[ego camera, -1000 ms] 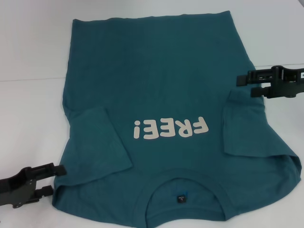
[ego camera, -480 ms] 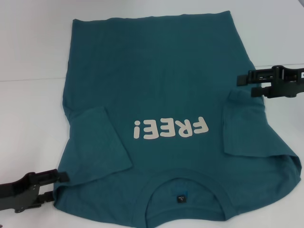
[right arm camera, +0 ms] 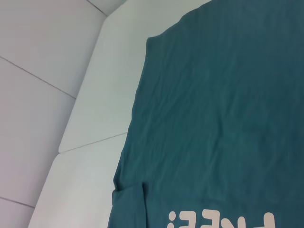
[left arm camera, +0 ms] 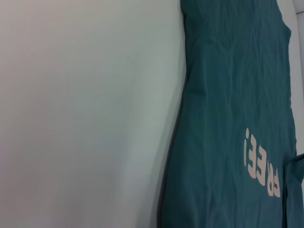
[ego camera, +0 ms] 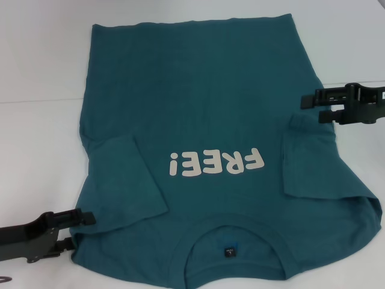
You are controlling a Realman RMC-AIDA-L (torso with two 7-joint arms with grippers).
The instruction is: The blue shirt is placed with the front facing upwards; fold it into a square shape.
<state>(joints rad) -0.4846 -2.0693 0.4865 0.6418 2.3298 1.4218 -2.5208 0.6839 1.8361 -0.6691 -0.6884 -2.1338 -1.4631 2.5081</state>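
Across the middle of the white tabletop [ego camera: 36, 66] you have the blue shirt [ego camera: 204, 108] lying flat, front up, with its collar toward the near edge, its hem toward the far edge and both sleeves folded inward. Your left gripper [ego camera: 81, 229] sits at the shirt's near-left shoulder corner, fingers apart with the upper one over the fabric edge. Your right gripper [ego camera: 313, 107] hovers at the shirt's right side just above the folded sleeve, fingers parted.
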